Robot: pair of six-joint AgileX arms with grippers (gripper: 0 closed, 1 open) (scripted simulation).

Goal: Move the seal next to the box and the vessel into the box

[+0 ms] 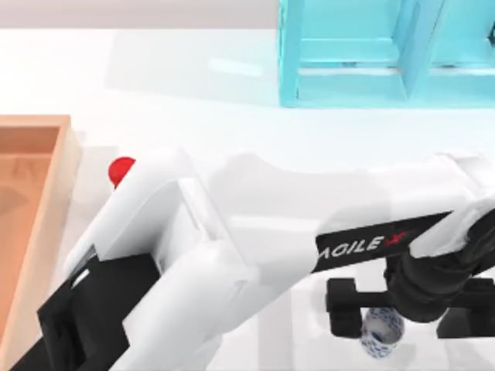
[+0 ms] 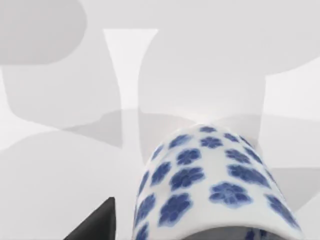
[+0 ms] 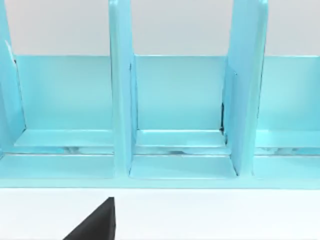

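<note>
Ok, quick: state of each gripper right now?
Left gripper: open, fingers either side of the vessel.
Right gripper: cannot be told; it faces the cyan shelf.

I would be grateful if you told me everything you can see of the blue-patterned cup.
The vessel is a small white cylinder that looks like glazed ceramic, covered in blue flower prints. In the top view it sits near the table's lower right, under the left arm, between the dark fingers of the left gripper; whether they touch it cannot be told. The left wrist view shows its curved patterned wall close up, with the white table behind. It lies far from the box, not in it.
</note>
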